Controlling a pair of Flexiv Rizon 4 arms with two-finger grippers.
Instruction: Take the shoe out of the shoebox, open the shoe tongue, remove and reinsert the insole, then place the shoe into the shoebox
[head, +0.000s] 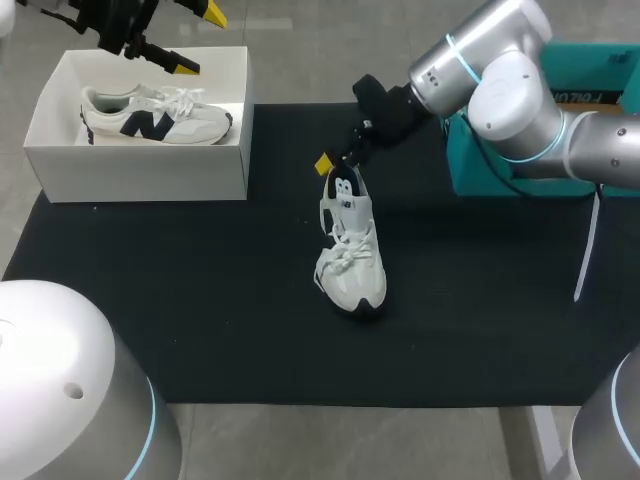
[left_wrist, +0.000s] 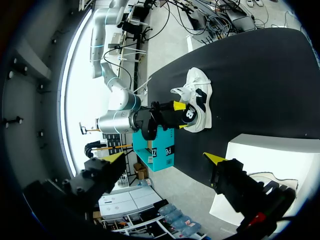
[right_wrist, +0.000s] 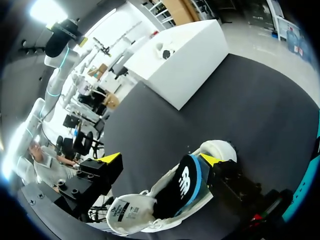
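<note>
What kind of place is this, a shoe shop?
More likely a robot test lab: a left arm and a right arm hang over a black-covered table holding a white shoe and white shoebox.

Matt black mat (head: 200, 320), fabric shoe (head: 352, 262)

Left arm (head: 118, 25) comes in at the far left corner, raised. Left gripper (head: 200, 38) angled down and inward, fingers spread wide, nothing between them.

Right arm (head: 520, 100) enters from the right, elbow bent, wrist pitched down toward mid-table. Right gripper (head: 338, 168) low, fingers apart.
</note>
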